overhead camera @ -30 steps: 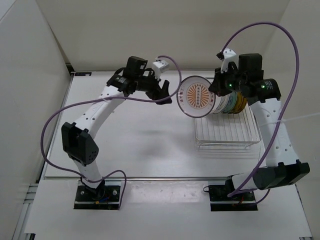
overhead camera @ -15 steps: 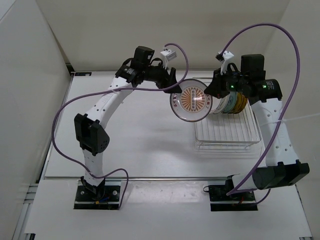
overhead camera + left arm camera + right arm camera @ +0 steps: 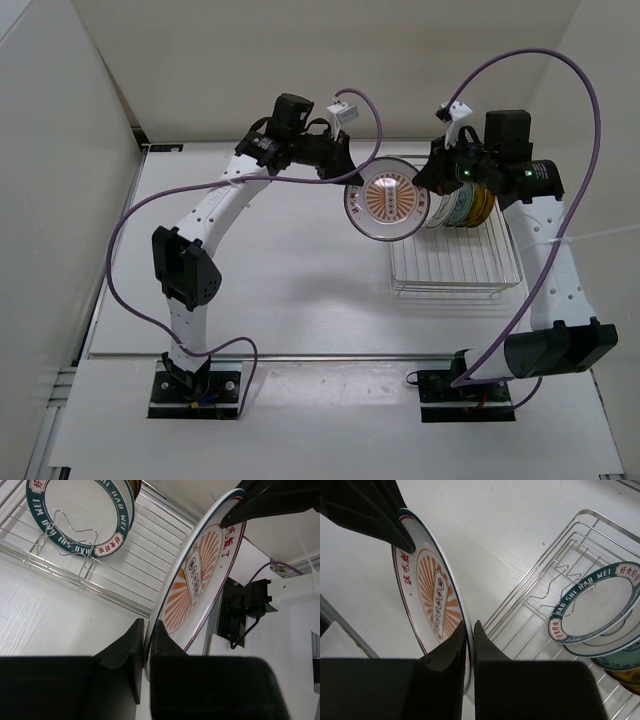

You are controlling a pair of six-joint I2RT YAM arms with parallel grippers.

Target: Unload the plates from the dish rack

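Observation:
The orange-sunburst plate (image 3: pixel 385 200) hangs on edge in the air, just left of the dish rack (image 3: pixel 455 272). My left gripper (image 3: pixel 352 181) is shut on its left rim, and the rim passes between the two pads in the left wrist view (image 3: pixel 147 626). On the opposite rim my right gripper (image 3: pixel 428 184) is shut too, seen close up in the right wrist view (image 3: pixel 469 626). The other plates (image 3: pixel 462 207) stand upright in the rack's back slots, the dark-blue-rimmed one (image 3: pixel 595 605) in front.
The wire rack (image 3: pixel 115 587) sits at the table's right back. Behind the blue-rimmed plate (image 3: pixel 82 515) stand a teal plate (image 3: pixel 615 660) and a gold one (image 3: pixel 630 685). White walls close in behind and at both sides. Purple cables loop above both arms.
My left arm has swung right to the plate and its gripper has gone from open to shut on the left rim. The right gripper has kept its hold; the plate shifted slightly.

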